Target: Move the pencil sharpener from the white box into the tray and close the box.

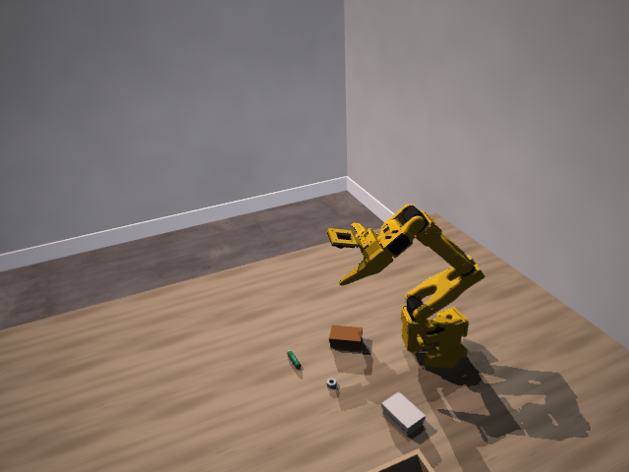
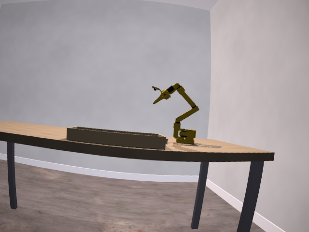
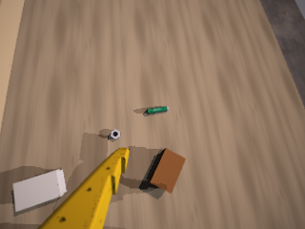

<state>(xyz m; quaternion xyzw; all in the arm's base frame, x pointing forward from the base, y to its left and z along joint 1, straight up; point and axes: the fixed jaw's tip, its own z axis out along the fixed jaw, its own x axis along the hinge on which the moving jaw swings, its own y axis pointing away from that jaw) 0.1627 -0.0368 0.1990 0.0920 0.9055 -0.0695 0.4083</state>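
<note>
The white box stands on the table near the arm's base, with its flat white top on. The pencil sharpener is not visible. The wooden tray lies beyond the white box; its near corner shows in the top view, its outer wall in the exterior view, and its inner floor is mostly hidden. My gripper is open and empty, high above the table, far from the white box. In the wrist view only one finger shows.
An orange-brown box with a dark lower part stands in front of the arm. A small grey ring-shaped piece and a green stick-like object lie on the table. Walls stand behind the table.
</note>
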